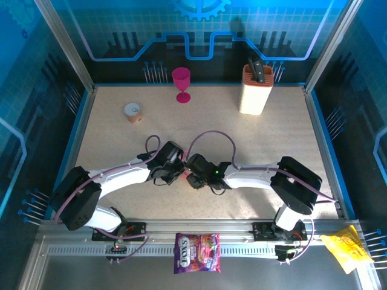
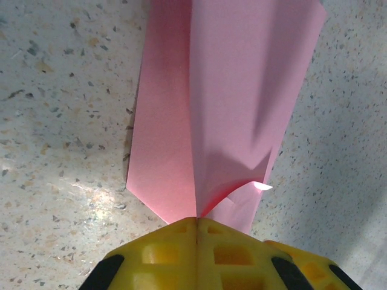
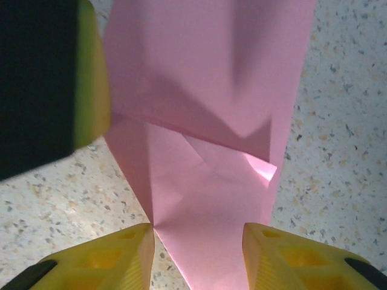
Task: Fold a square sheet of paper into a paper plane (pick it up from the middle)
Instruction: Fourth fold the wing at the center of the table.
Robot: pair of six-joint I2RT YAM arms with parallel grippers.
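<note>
Salmon-pink paper (image 2: 230, 90), speckled beige table (image 2: 60, 121)

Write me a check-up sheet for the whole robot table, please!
Surface: speckled beige table, flat.
Job's things: pink paper, partly folded and creased, mid-table between the arms; not a finished plane yet.
Clutter: magenta goblet, cream knife block and small round tan object at the back; candy bag and yellow wrapper at the front edge.
Grippers: left end effector shut on the paper; right end effector open, a finger on either side of the paper.
Cables: purple cables loop over both wrists; no snag seen.
Surroundings: blue patterned walls, metal frame.
</note>
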